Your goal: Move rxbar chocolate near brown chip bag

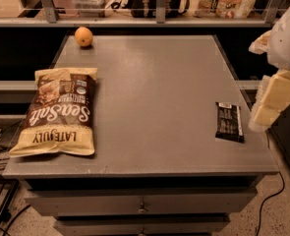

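The small, flat, black-wrapped rxbar chocolate (pixel 229 122) lies near the grey metal table's (pixel 159 92) right edge. The large brown-and-cream chip bag (pixel 58 113) lies at its left edge, well apart. The cream-coloured gripper (pixel 266 107) hangs just off the table's right edge, beside the bar; it is open.

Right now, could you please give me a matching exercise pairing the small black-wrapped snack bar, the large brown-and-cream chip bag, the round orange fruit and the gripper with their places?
Things: 1 black-wrapped rxbar chocolate; 2 brown chip bag; 3 round orange fruit; 4 cream gripper.
Places: A far left corner of the grey table; B in the air at the table's right edge; C left side, near front; D flat on the right side, near front.
Pairs: 1-D; 2-C; 3-A; 4-B.
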